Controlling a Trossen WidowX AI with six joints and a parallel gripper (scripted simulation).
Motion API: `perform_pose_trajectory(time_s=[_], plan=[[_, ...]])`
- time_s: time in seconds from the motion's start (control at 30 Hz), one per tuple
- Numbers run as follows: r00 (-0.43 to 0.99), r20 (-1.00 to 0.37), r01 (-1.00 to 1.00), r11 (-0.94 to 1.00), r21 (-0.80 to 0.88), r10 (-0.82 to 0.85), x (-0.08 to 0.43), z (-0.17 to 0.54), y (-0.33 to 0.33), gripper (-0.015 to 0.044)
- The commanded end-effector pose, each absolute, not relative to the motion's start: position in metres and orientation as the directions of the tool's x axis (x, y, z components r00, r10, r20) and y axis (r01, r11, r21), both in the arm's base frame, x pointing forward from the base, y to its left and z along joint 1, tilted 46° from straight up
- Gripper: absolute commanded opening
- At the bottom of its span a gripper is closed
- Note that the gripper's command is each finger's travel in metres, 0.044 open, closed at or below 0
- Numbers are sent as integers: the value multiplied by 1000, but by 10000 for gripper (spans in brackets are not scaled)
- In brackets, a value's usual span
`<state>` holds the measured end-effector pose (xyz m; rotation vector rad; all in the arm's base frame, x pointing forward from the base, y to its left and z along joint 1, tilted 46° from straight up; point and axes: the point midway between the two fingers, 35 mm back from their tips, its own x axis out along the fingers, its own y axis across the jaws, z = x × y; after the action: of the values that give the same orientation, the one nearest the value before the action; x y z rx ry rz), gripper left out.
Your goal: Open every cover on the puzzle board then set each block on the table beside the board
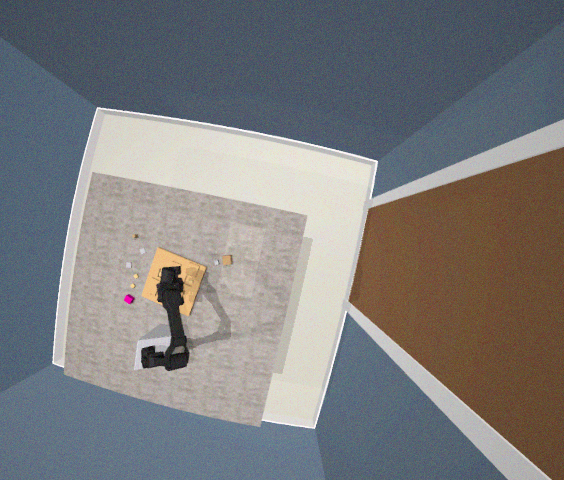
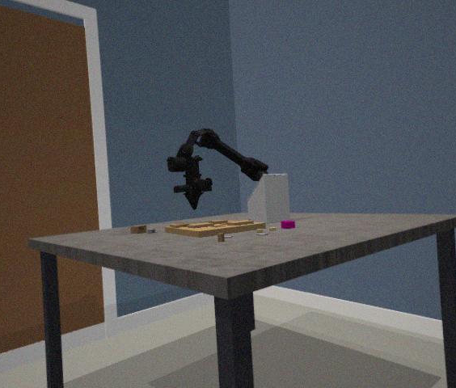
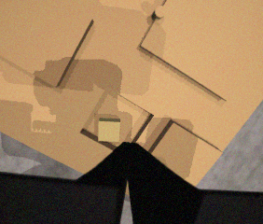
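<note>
1. While the gripper (image 1: 170,273) (image 2: 195,208) (image 3: 129,149) hovers over the board (image 1: 193,300) (image 2: 200,233) (image 3: 43,35), its fingers are pressed together, with nothing between them.
2. The board lies nearer the left edge of the table (image 1: 251,330) (image 2: 236,267) than the right in the top view, turned askew to the table's edges. One yellow block (image 3: 109,131) sits in a well, near the board's lower-left edge in the wrist view. It looks uncovered there.
3. Outside the board, towards the table's left edge, lie the magenta block (image 1: 128,299) (image 2: 287,224) and several smaller pieces; others lie off the board's right side. Whether all of them came from wells cannot be told.
4. The step in hand seems to be lining up over the board, either to push a cover or to fetch that block. Closed fingers suit a push: they should come down beside the knob (image 3: 159,11), low enough to catch it without scraping the wood, then follow the track or the arc about the pin.
5. For the block, the fingers need to part above the well, turn square to two opposite faces and descend straight, or a tip may land on the rim.
6. A straight lift should clear the well's walls; a sideways pull could jam the block or drag the board. A gentle release beside the board, away from the loose pieces, would finish it well.
</note>
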<state>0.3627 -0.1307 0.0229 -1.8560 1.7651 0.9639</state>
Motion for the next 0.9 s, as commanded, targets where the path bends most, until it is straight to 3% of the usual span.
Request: perform_pose_trajectory(time_s=[0.0, 0.87], plan=[[-47, -701, -967, -143, 211, -712, 356, 34, -146, 0], [-49, -698, -964, -147, 219, -715, 350, -3, -186, 0]])
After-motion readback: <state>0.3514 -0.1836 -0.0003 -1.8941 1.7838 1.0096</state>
